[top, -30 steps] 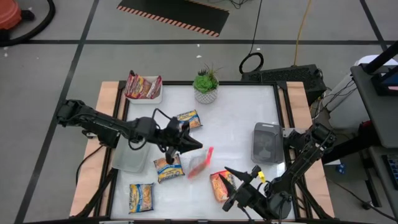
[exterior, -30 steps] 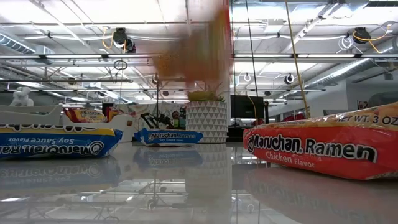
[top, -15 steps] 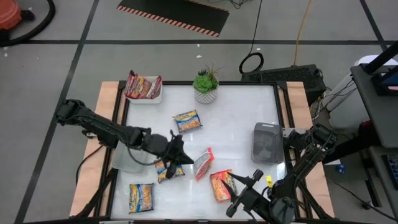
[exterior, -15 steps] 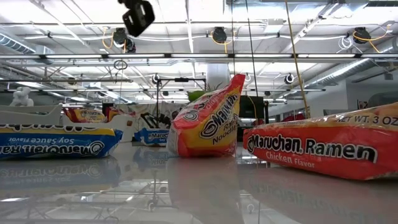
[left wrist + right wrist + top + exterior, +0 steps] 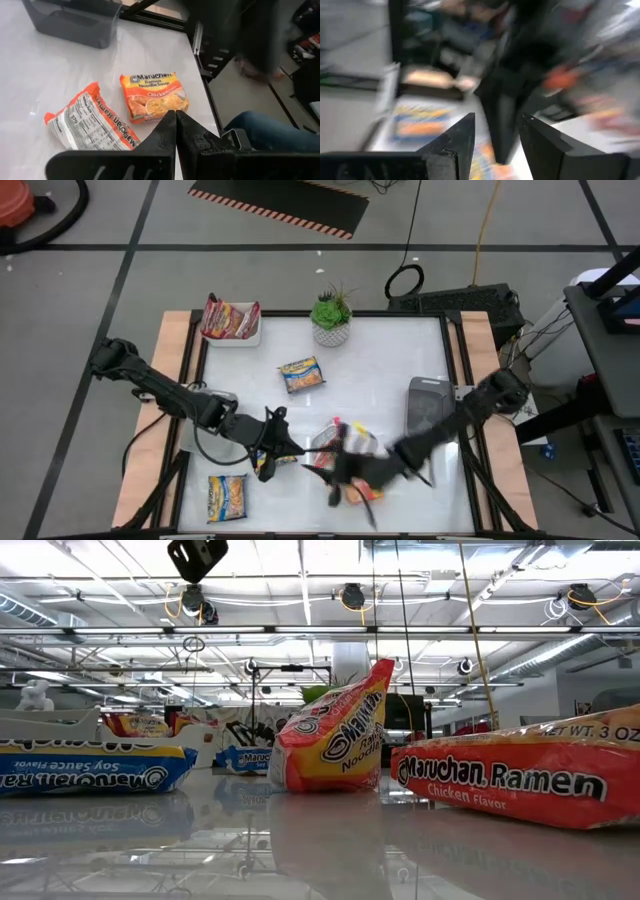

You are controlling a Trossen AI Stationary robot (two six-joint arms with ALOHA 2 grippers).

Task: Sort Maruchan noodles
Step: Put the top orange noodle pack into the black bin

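You see an orange Chicken packet (image 5: 154,97), an orange-red packet (image 5: 90,125) showing its white printed back, blue-and-yellow packets (image 5: 301,373) on your white desk (image 5: 380,360), and a grey tray (image 5: 70,20).

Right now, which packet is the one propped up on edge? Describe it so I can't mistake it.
Start from the grey tray on the table's right side; toward the table's middle from it lie two orange packets. The tilted orange packet leans up on edge, back label showing, while the chicken packet beside it lies flat.
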